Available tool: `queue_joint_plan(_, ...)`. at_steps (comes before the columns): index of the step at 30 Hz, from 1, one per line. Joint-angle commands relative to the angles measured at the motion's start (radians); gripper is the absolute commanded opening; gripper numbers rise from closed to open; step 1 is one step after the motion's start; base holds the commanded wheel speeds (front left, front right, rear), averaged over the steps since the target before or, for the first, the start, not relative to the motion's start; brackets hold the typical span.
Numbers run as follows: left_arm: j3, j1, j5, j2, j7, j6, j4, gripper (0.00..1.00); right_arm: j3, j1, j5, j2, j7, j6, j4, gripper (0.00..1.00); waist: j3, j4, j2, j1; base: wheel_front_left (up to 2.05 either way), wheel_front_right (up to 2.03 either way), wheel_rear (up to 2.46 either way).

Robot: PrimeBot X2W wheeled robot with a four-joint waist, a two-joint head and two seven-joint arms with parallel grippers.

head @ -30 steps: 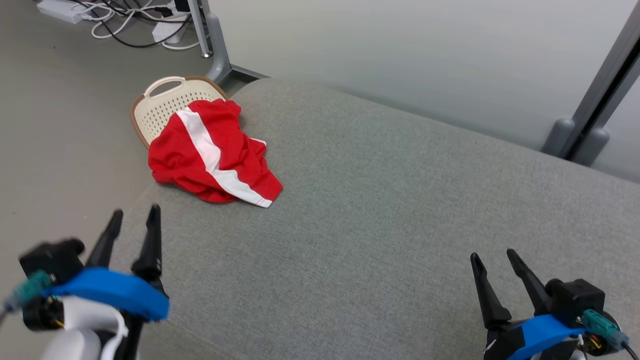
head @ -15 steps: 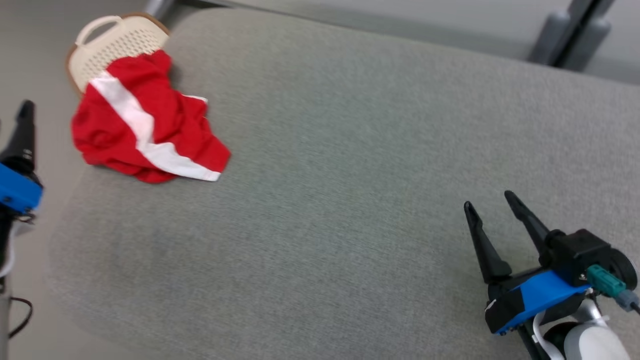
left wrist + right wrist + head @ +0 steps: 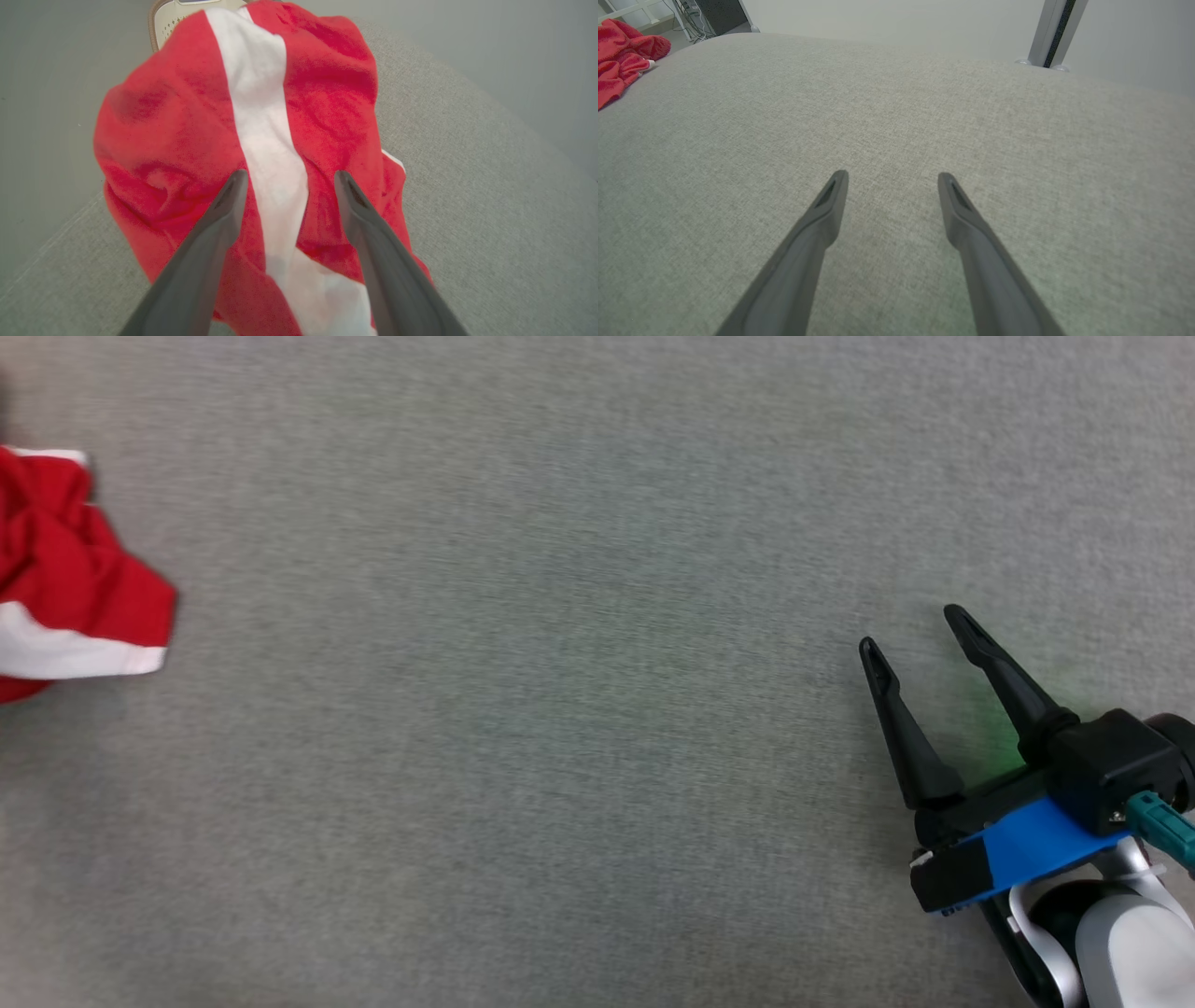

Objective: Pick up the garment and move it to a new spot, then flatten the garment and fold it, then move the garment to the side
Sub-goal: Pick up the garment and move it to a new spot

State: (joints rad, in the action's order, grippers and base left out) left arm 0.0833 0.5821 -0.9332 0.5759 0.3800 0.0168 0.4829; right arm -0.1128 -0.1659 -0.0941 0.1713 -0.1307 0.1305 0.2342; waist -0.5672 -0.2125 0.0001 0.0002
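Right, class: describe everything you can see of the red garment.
The garment is red with one broad white stripe, of soft, matte cloth. It lies crumpled in a heap, neither flat nor folded, at the edge of the grey cushion, with a cream basket showing behind its far end. The left tool hangs open over it, fingers either side of the stripe; contact cannot be told.

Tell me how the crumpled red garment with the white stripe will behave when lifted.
Probably floppy: the crumpled red white-striped garment lies in soft folds, so it should drape from a pinch. Likely light, looking like thin cloth. It may drag on the textured grey cushion.
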Motion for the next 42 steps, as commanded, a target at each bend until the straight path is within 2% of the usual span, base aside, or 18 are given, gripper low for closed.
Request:
queue_joint_plan(1, -0.001, 0.033, -0.005, 0.005, 0.009, -0.006, 0.037, 1.00, -0.004, -0.022, 0.006, 0.002, 0.007, 0.001, 0.007, 1.00, -0.068, 0.075, -0.0001, -0.0002, 0.00, 0.00, 0.00)
queue_joint_plan(4, 0.004, 0.036, -0.019, 0.007, 0.030, 0.000, 0.101, 1.00, -0.009, -0.026, 0.002, -0.008, 0.021, 0.001, -0.001, 1.00, -0.067, 0.104, -0.0001, -0.0002, 0.00, 0.00, 0.00)
queue_joint_plan(9, -0.013, 0.007, -0.043, -0.011, 0.139, 0.052, 0.218, 1.00, -0.009, -0.014, -0.003, -0.025, 0.042, 0.001, -0.023, 1.00, -0.044, 0.138, -0.0001, -0.0002, 0.00, 0.00, 0.00)
queue_joint_plan(10, -0.015, 0.004, -0.043, -0.008, 0.148, 0.052, 0.229, 0.53, -0.008, -0.011, -0.003, -0.028, 0.046, 0.001, -0.026, 1.00, -0.039, 0.143, -0.0001, -0.0002, 0.00, 0.00, 0.00)
queue_joint_plan(11, -0.016, 0.002, -0.049, -0.012, 0.153, 0.043, 0.235, 0.00, -0.007, -0.009, -0.006, -0.029, 0.050, 0.001, -0.034, 1.00, -0.032, 0.145, -0.0001, -0.0002, 0.00, 0.00, 0.00)
queue_joint_plan(14, -0.015, 0.004, -0.058, -0.012, 0.145, 0.016, 0.231, 0.00, -0.003, -0.005, -0.014, -0.034, 0.060, 0.001, -0.047, 1.00, -0.005, 0.144, -0.0001, -0.0002, 0.00, 0.00, 0.00)
queue_joint_plan(19, -0.011, 0.044, -0.035, 0.042, 0.091, -0.040, 0.184, 0.00, -0.010, -0.006, -0.026, -0.039, 0.076, 0.001, -0.077, 1.00, 0.062, 0.135, -0.0001, -0.0002, 0.00, 0.00, 0.00)
queue_joint_plan(23, -0.014, 0.061, -0.005, 0.075, 0.041, -0.063, 0.147, 0.00, -0.026, -0.006, -0.038, -0.051, 0.089, 0.001, -0.107, 1.00, 0.124, 0.138, -0.0001, -0.0002, 0.00, 0.00, 0.00)
queue_joint_plan(27, -0.028, 0.090, 0.020, 0.099, 0.025, -0.070, 0.049, 0.00, -0.039, 0.005, -0.055, -0.058, 0.110, 0.000, -0.153, 1.00, 0.214, 0.151, -0.0001, -0.0002, 0.00, 0.00, 0.00)
queue_joint_plan(30, -0.056, 0.114, 0.039, 0.106, 0.051, -0.067, -0.056, 0.00, -0.043, 0.019, -0.067, -0.074, 0.126, 0.001, -0.182, 1.00, 0.278, 0.161, -0.0001, -0.0002, 0.00, 0.00, 0.00)
queue_joint_plan(37, -0.145, 0.179, 0.046, 0.044, 0.127, -0.046, -0.305, 0.00, -0.043, 0.056, -0.096, -0.100, 0.161, 0.001, -0.240, 1.00, 0.407, 0.194, -0.0001, -0.0002, 0.00, 0.00, 0.00)
queue_joint_plan(42, -0.244, 0.217, 0.058, -0.030, 0.199, -0.014, -0.460, 0.00, -0.044, 0.068, -0.107, -0.110, 0.176, 0.000, -0.260, 1.00, 0.452, 0.232, -0.0001, -0.0002, 0.00, 0.00, 0.00)
